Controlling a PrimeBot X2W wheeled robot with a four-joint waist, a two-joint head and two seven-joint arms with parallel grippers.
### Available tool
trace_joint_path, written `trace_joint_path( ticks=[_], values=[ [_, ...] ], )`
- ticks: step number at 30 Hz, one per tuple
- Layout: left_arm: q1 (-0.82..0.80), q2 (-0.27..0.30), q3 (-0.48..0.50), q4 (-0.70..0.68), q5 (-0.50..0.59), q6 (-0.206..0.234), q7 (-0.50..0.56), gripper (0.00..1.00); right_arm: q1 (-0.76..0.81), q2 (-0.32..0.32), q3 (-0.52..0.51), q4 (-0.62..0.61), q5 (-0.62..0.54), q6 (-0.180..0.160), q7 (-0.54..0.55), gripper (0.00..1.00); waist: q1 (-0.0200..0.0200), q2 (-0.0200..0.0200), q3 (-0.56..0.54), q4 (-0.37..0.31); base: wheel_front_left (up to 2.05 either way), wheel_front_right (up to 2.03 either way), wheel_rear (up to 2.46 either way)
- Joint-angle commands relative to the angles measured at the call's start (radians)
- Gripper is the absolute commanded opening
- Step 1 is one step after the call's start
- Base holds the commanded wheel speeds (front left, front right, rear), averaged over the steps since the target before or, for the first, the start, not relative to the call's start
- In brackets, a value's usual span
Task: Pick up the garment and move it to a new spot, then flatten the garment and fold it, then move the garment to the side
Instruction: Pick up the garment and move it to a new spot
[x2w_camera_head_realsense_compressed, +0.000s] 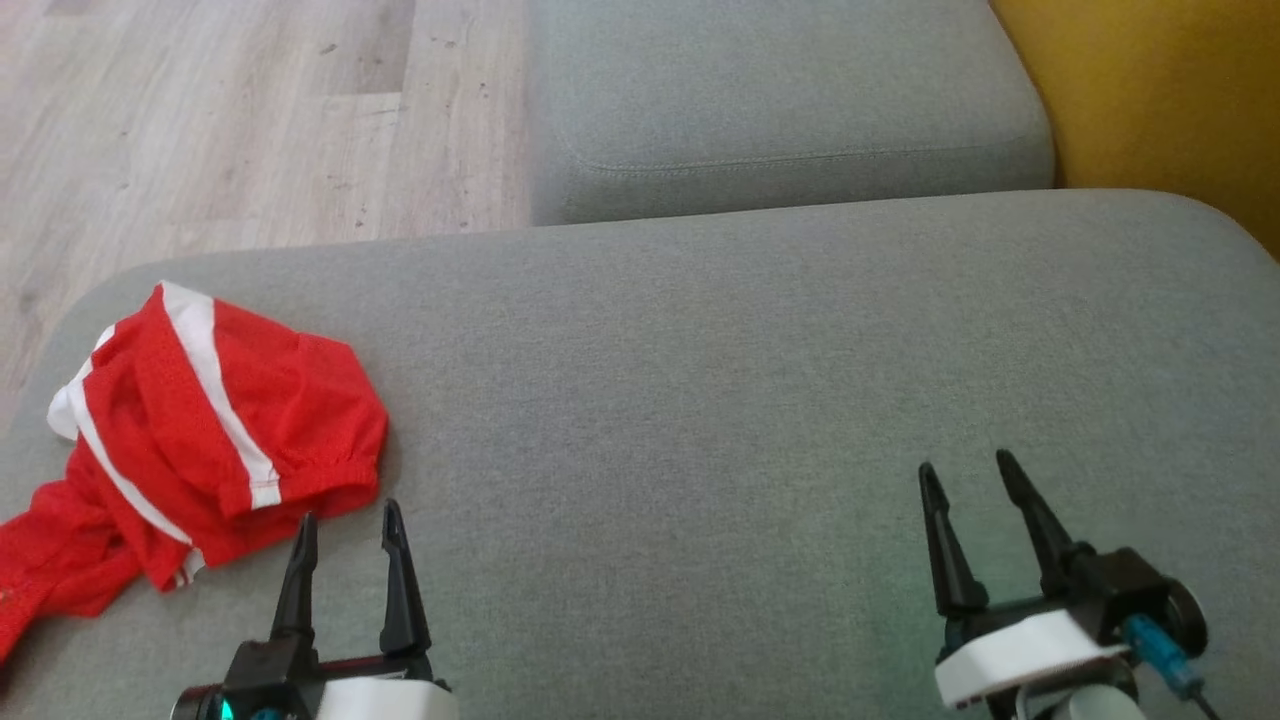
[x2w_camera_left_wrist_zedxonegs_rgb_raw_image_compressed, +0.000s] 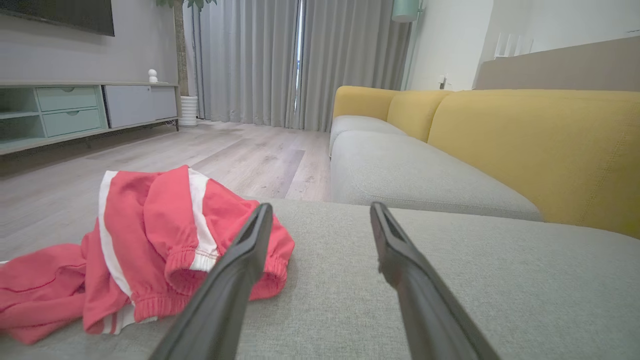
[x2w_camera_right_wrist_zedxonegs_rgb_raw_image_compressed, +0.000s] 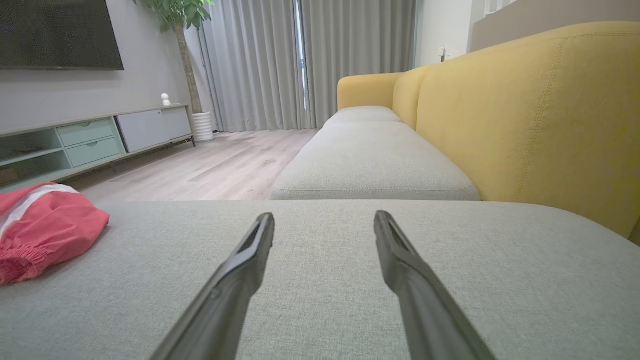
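**A:** How far along is the job?

**B:** Barely begun, I judge; the crumpled red mesh garment with white stripes (x2w_camera_head_realsense_compressed: 200, 430) lies in a heap at the far left corner of the grey fabric sofa seat (x2w_camera_head_realsense_compressed: 700, 380); it is not lifted, flattened or folded, so every step is left.

**A:** And the arms?

**B:** Both sit low at the near edge, fingers pointing toward the far side of the seat; the left hand (x2w_camera_head_realsense_compressed: 347, 515) has its two dark fingers apart and empty, tips just beside the garment's near right hem; whether they touch it I cannot tell; the right hand (x2w_camera_head_realsense_compressed: 965, 465) is well apart to the right, over bare cushion, fingers likewise spread and holding nothing.

**A:** Which would reach first?

**B:** The left, likely; it is nearest the cloth.
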Motion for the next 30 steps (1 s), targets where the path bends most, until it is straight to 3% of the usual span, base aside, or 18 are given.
trace_joint_path(
  ticks=[1,7,22,30],
  values=[
    [-0.027,0.004,0.034,-0.024,-0.01,0.008,-0.01,1.0,-0.016,-0.009,0.029,-0.027,-0.011,0.008,-0.011,1.0,0.0,0.0,0.0,0.007,0.0,0.0,0.0],
    [-0.02,0.004,0.029,-0.016,-0.018,0.008,-0.01,1.0,-0.003,-0.009,0.034,-0.025,-0.02,0.008,-0.011,1.0,0.0,0.0,-0.003,0.048,0.0,0.0,0.0],
    [0.004,0.004,0.09,-0.017,0.007,0.006,-0.01,1.0,0.01,-0.009,0.046,-0.024,-0.016,0.008,-0.011,1.0,0.0,0.0,0.015,0.245,0.0,0.0,0.0],
    [0.002,0.004,0.127,-0.041,0.072,-0.002,-0.01,1.0,0.014,-0.009,0.039,-0.023,-0.022,0.008,-0.011,1.0,0.0,0.0,0.032,0.296,0.0,0.0,0.0]
  ],
)
